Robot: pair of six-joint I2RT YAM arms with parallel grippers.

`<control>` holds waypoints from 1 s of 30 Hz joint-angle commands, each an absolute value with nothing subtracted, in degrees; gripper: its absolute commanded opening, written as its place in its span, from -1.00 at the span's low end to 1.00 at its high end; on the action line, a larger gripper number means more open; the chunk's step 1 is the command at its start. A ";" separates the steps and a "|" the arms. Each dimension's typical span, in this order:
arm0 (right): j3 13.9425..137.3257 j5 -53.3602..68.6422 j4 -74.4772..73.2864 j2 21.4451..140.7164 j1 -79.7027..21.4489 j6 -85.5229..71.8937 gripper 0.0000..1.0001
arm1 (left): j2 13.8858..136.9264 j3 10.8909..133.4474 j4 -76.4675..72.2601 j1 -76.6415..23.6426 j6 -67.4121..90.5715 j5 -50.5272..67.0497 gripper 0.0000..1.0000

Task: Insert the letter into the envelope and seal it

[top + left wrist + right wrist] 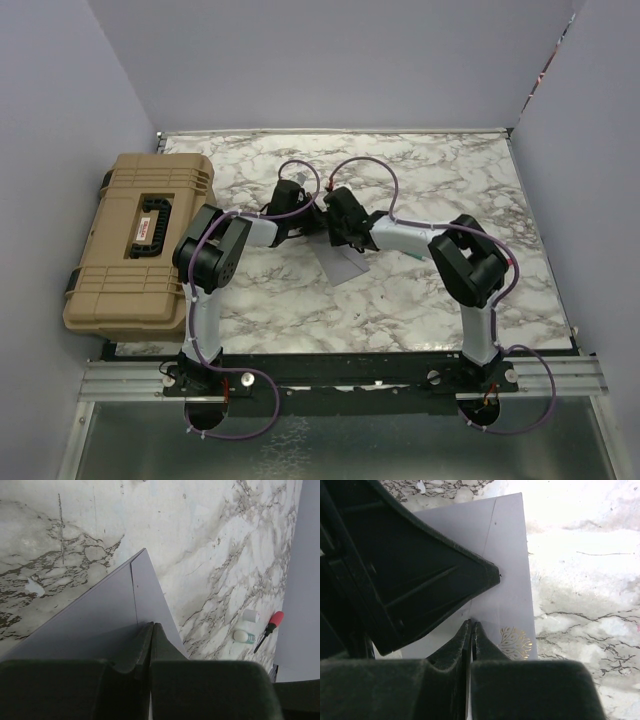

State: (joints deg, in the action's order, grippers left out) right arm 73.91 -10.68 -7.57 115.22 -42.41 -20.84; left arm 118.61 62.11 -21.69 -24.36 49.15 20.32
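So going left to right: you've got the big tan hard case [140,240] sitting at the left edge of the marble table [450,190], partly hanging off it. Just right of that, your left arm is reaching toward the middle of the table, and the left gripper [151,626] is pressing down on the envelope [347,264], with its fingers pressed together on the grey paper right by a fold line. The envelope itself is sitting about mid-table, between the two arms and a bit nearer than the gripper heads, tilted at an angle. It's lying on the tabletop. Moving right, your right gripper [471,625] is also pressing down on the envelope, fingers shut on top of the paper just beside a little gold leaf emblem [515,642]. In the right wrist view the left gripper's dark body is crowding in just beside it over the same sheet, so both claws are pressing on the envelope close together. At the right side of the left wrist view, a red-handled tool [270,626] and a small white bottle [244,636] are lying on the marble, well apart from the envelope.
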 commanded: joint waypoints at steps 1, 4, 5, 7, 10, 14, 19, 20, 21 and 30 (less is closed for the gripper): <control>69.26 -5.97 -15.12 115.90 -43.76 -20.58 -0.96 | 122.31 59.41 -10.09 -23.01 46.33 11.41 -1.00; 68.36 -5.90 -15.14 115.00 -43.83 -20.88 -0.98 | 122.43 59.50 -9.86 -22.90 46.08 11.34 -1.00; 68.05 -6.20 -15.27 114.78 -43.85 -20.91 -0.99 | 122.46 59.58 -9.67 -22.85 45.98 11.34 -1.00; 67.42 -6.95 -15.51 114.40 -43.81 -21.19 -0.99 | 122.56 59.67 -9.54 -22.85 45.75 11.34 -1.00; 67.00 -8.65 -16.09 114.34 -43.79 -21.47 -0.99 | 122.73 59.90 -9.32 -22.85 45.64 11.57 -1.00; 66.38 -11.19 -17.06 114.34 -43.80 -21.39 -0.99 | 123.02 60.07 -9.24 -22.81 45.50 11.93 -1.00; 61.33 -11.11 -14.38 109.90 -43.77 -18.62 -0.99 | 123.49 60.78 -9.13 -22.76 45.35 13.43 -1.00; 59.79 -10.86 -13.60 108.57 -43.78 -17.89 -0.99 | 123.62 61.06 -9.02 -22.81 45.27 13.83 -1.00; 58.91 -11.01 -13.58 107.62 -43.79 -17.21 -0.99 | 123.78 61.27 -8.98 -22.77 45.27 14.10 -1.00; 57.13 -13.05 -16.55 103.02 -43.78 -18.15 -0.98 | 122.83 62.11 -8.68 -22.76 44.80 15.65 -1.00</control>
